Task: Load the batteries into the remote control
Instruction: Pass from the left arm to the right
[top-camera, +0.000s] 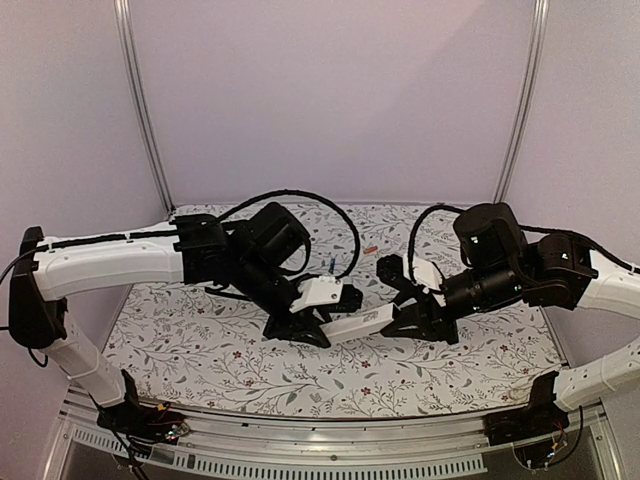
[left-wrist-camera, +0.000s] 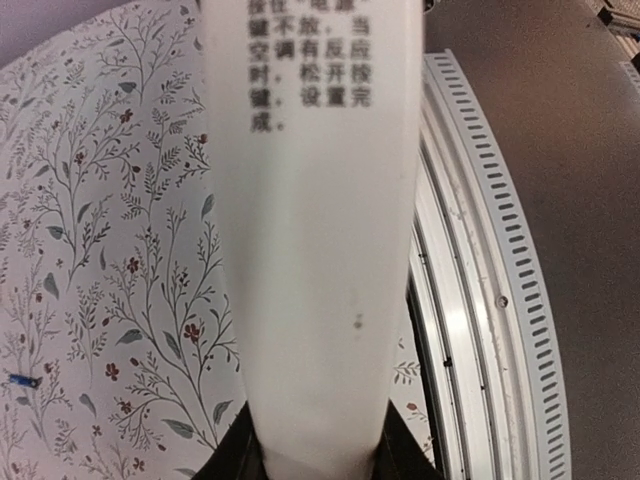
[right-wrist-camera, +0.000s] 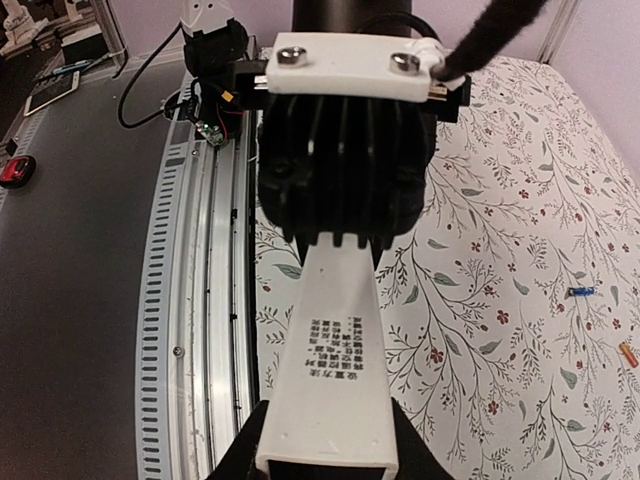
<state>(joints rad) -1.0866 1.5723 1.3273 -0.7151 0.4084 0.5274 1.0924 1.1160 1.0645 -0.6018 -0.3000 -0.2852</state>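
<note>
Left gripper, right gripper hold remote control; blue battery, perhaps orange battery, aside.

The remote control ran off the top edge ahead of the left end effector, its printed characters cut through and blurred; that end effector's fingers showed only as dark slivers cropped at the bottom edge; the blue battery, well apart from it on the surface, was a speck too small for any marking. From the right wrist, the remote control's far end was hidden inside the left end effector's black body; its near end was cut off between the cropped fingers of the right end effector; the orange-red battery, well beyond it by the frame's side, was too small to tell its ends apart.
</note>
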